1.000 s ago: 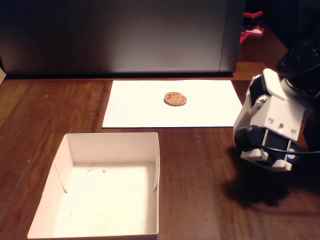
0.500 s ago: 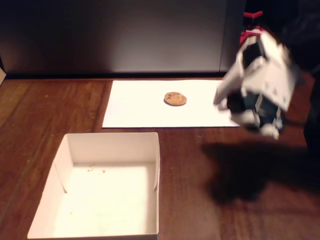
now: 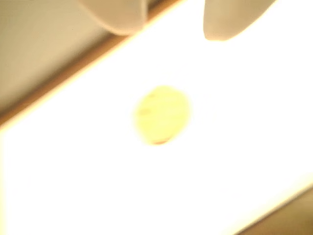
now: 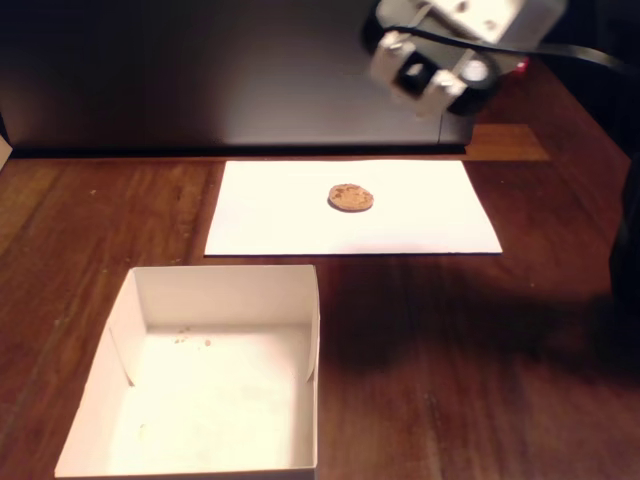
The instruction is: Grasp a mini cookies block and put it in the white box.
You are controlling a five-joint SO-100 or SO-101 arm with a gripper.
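**Ana:** Wrist view first: two pale fingers [image 3: 122,14] come in from the top edge, blurred, with a clear gap between them and nothing in that gap. So the gripper [image 3: 176,22] stands apart, holding nothing.

**Ben:** And below them?

**Ana:** The mini cookies block [image 3: 161,115], a round yellowish blur in that view, lying flat on the glaring white paper sheet [image 3: 234,161]. It sits lower in the picture than the fingertips and is not touching them.

**Ben:** The fixed view gives more?

**Ana:** Yes. The gripper [image 4: 430,75] hangs high at the top of the picture, up and to the right of the cookie and well clear of the table. From that side I cannot tell how the fingers stand. The cookie [image 4: 350,197] is golden-brown with darker specks, lying near the middle of the sheet [image 4: 280,215], toward its far edge.

**Ben:** The container?

**Ana:** The white box [image 4: 135,300] sits nearer the camera, at lower left, well apart from the cookie, its far wall just short of the sheet's near edge. It is open-topped with thin upright walls. Inside there are only a few tiny crumb-like specks near the far left of its floor.

**Ben:** Anything around it?

**Ana:** A dark wooden table [image 4: 450,400] under everything, a dark grey panel [image 4: 220,70] standing behind the sheet, and the arm's shadow spread across the wood to the right of the box. Nothing lies between the cookie and the box but bare sheet and wood.
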